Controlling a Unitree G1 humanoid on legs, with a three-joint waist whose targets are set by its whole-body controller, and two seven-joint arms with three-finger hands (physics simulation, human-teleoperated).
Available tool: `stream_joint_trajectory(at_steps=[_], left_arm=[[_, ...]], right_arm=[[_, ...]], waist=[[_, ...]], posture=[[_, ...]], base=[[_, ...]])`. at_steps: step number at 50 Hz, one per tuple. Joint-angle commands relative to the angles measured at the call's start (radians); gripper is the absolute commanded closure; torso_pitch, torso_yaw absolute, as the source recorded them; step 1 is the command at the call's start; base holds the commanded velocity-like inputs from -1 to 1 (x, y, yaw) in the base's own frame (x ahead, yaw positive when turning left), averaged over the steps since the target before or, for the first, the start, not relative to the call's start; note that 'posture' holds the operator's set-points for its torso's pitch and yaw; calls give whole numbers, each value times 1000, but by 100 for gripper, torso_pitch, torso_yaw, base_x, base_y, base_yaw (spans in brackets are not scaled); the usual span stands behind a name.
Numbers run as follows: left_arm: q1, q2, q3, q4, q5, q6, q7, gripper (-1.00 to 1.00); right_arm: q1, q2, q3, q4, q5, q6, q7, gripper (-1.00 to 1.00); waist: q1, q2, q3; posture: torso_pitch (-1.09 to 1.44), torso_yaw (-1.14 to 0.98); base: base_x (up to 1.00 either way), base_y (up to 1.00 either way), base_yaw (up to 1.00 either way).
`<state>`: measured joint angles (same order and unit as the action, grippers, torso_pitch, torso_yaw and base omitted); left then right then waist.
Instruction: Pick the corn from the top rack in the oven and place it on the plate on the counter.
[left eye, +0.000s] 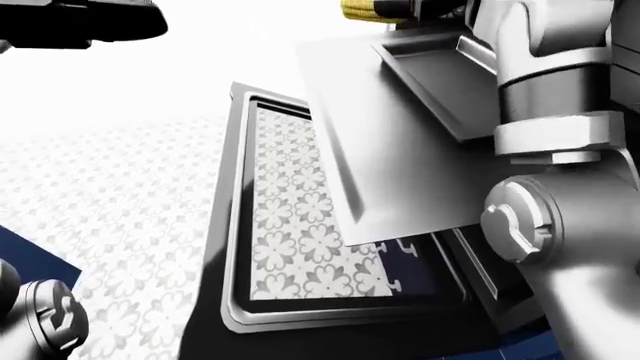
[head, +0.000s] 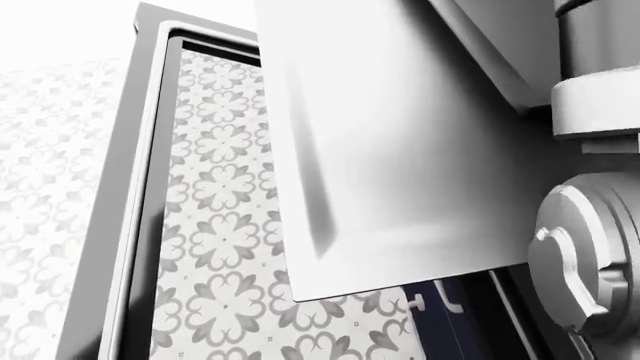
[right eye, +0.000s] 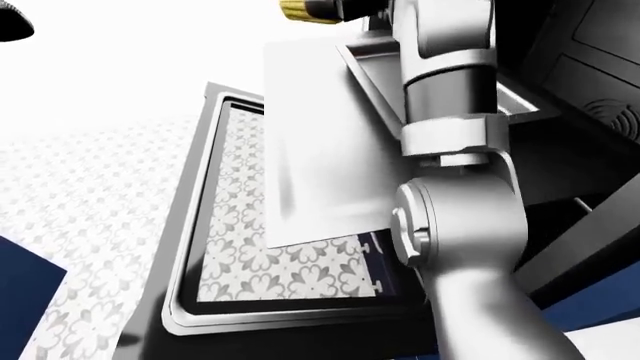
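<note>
So I've got the right arm (right eye: 450, 225) stretched way up toward the top of both eye views, and it's eating most of the right side of the picture. The corn (left eye: 372, 9) is right at the top edge of the left-eye view, a yellow cob end poking out just left of where the arm runs out of the picture. The right hand's fingers are cut off by the top edge, so I can't tell if they're wide, narrow, or wrapped round the cob. All I can say is the corn sits right beside where they'd be.

Below that there's a shiny metal tray (left eye: 400, 150) slanting down the picture, and under it the open oven door (left eye: 235, 225) with floor tiles (left eye: 120, 195) showing through the glass.

The left hand (left eye: 45, 319) is a grey lump low in the left corner of the left-eye view, well away from everything. Can't read its fingers either.

The head view is basically just tray, door and elbow joint.
</note>
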<state>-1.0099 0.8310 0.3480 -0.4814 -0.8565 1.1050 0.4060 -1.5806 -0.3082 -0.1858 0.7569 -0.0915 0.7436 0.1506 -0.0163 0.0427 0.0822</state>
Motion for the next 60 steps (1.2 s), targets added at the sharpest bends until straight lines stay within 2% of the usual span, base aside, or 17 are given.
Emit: stream_joint_trajectory(at_steps=[1, 5, 8, 15, 20, 22, 31, 33, 37, 38, 43, 47, 48, 49, 52, 57, 60], left_arm=[[-21, 16, 19, -6, 11, -28, -1, -100], [-14, 14, 21, -9, 13, -29, -2, -100], [-15, 14, 24, -7, 13, -29, -1, -100], [-13, 12, 22, -7, 21, -31, -5, -100], [-12, 12, 25, -12, 19, -25, -3, -100], [-10, 13, 28, -13, 18, -24, -3, -100], [-13, 17, 24, -10, 14, -25, 1, -100], [-13, 17, 23, -7, 17, -27, 0, -100], [-14, 17, 24, -10, 17, -25, 0, -100], [-14, 16, 25, -10, 16, -24, 1, -100], [-10, 19, 25, -9, 18, -28, -1, -100], [-13, 22, 31, -11, 9, -21, 4, -100], [-14, 23, 32, -14, 7, -19, 6, -100], [-15, 24, 33, -16, 2, -16, 9, -100], [-8, 27, 33, -17, 0, -21, 9, -100], [4, 25, 30, -13, 8, -37, 5, -100], [3, 22, 25, -10, 14, -39, 4, -100]], right_arm=[[-22, -1, 18, -117, 78, 24, -26, 100], [11, 4, 63, -244, 107, 98, -48, 100], [33, -1, 85, -276, 113, 100, -25, 100], [46, -1, 97, -284, 85, 84, -12, 100], [56, 4, 101, -291, 63, 71, -3, 100], [60, 6, 101, -289, 55, 65, -1, 100], [74, 12, 112, -301, 21, 53, 13, 100], [75, 16, 109, -315, 16, 57, 16, 100], [80, 19, 111, -331, 7, 62, 30, 100], [81, 23, 108, -337, 6, 70, 28, 100], [102, 24, 132, -352, -37, 51, 59, 100], [102, 32, 124, -364, -52, 65, 72, 100], [102, 32, 123, -370, -53, 67, 79, 100], [100, 35, 117, -372, -54, 67, 74, 100], [117, 37, 130, -381, -72, 55, 85, 100], [113, 43, 104, -383, -50, 66, 73, 100], [125, 42, 114, -397, -49, 56, 80, 100]], waist=[[2, 0, -33], [1, -1, -31], [7, 5, -90], [-3, 50, -83], [-28, -11, -58], [-39, -88, -88], [-37, -48, -86], [-38, -15, -2], [-50, 117, 5], [-42, 103, 45], [-27, 91, -66], [-5, -45, -15], [-6, -102, -38], [-11, -54, -2], [-3, -64, -39], [-26, 88, 7], [-21, 36, -1]], posture=[[0, 0], [0, 0], [0, 0], [0, 0], [0, 0], [0, 0], [0, 0], [0, 0], [0, 0], [0, 0], [0, 0], [0, 0], [0, 0], [0, 0], [0, 0], [0, 0], [0, 0]], base=[[0, 0, 0], [0, 0, 0], [-50, 0, 0], [-83, 0, 0], [-90, 0, 0], [-91, 0, 0], [-80, 0, 0], [0, 0, 0], [0, 0, 0], [0, 0, 0], [0, 7, 0], [0, 63, 0], [0, 91, 0], [0, 89, 0], [0, 66, 0], [0, 0, 0], [0, 0, 0]])
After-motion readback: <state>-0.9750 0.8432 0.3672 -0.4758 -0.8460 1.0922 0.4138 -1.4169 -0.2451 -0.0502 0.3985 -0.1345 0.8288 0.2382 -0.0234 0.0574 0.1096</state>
